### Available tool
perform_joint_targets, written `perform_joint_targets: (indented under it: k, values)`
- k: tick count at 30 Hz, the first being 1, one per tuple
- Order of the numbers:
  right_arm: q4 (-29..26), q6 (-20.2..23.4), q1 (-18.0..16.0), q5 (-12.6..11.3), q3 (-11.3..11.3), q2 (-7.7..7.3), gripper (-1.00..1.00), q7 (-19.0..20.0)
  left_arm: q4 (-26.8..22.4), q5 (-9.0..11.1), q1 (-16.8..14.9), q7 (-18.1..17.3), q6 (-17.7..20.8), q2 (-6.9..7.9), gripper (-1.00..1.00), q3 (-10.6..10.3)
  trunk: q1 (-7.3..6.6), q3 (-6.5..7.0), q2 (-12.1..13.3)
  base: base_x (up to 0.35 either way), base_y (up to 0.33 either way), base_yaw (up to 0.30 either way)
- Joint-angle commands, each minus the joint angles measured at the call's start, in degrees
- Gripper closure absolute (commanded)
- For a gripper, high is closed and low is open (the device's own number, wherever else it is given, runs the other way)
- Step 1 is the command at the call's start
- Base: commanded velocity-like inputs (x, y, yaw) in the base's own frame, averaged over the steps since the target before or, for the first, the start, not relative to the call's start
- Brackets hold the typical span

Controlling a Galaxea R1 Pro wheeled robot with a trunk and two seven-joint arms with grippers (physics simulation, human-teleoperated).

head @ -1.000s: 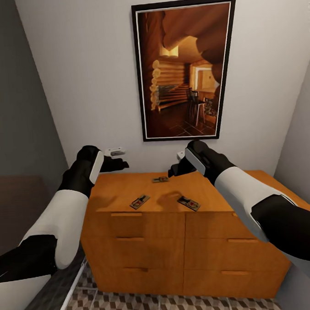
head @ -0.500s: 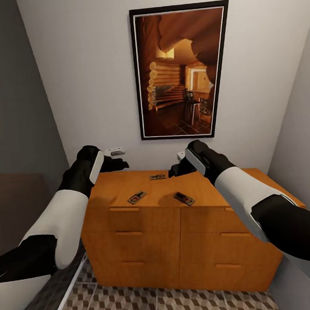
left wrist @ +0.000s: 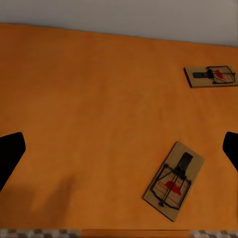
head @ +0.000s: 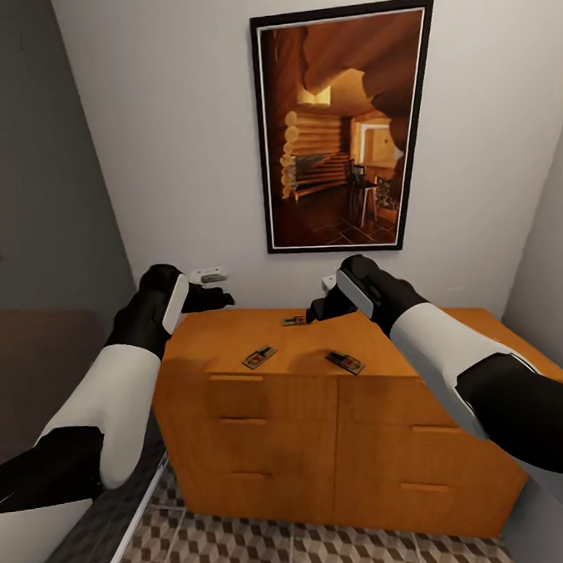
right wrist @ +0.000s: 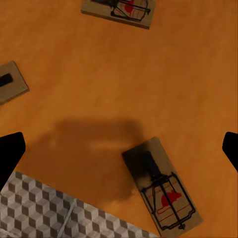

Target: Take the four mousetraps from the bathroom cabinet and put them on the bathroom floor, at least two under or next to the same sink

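Mousetraps (head: pixel 259 357) lie on cabinet (head: pixel 239 401), below both pincers, untouched.

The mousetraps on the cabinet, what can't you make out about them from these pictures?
- Fourth trap: three mousetraps show on the cabinet, at and; a fourth cannot be made out.
- Back trap: in the head view, partly covered by the right gripper.
- One trap: cut off by the right wrist view's edge.
- Trap details: too small in the head view.

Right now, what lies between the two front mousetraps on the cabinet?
Nothing: bare cabinet top between left trap and right trap, in the head view.
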Motion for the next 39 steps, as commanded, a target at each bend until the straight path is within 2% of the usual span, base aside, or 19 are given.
perform_joint_targets:
  k: [1,13,28,39]
  values:
    - [0.0,0.2,-0.1,-0.1,0.3,-0.04,-1.00,0.0,0.0,0.3,0.0,0.1,0.2,-0.01,-1.00,0.0,0.00,-0.07,0.0,0.000,0.000,0.117]
    - [0.0,0.2,-0.1,-0.1,0.3,-0.24,-1.00,0.0,0.0,0.3,0.0,0.1,0.2,-0.06,-1.00,0.0,0.00,-0.07,0.0,0.000,-0.009,0.035]
    - [-0.1,0.2,-0.1,-0.1,0.4,-0.29,-1.00,-0.1,0.1,0.3,0.0,0.1,0.1,-0.84,-1.00,0.0,0.00,-0.07,0.0,0.000,-0.221,0.001]
    - [-0.1,0.2,-0.1,-0.1,0.5,-0.31,-1.00,-0.1,0.0,0.3,0.0,0.1,0.1,-0.88,-1.00,0.0,0.00,-0.07,0.0,0.000,-0.048,0.000]
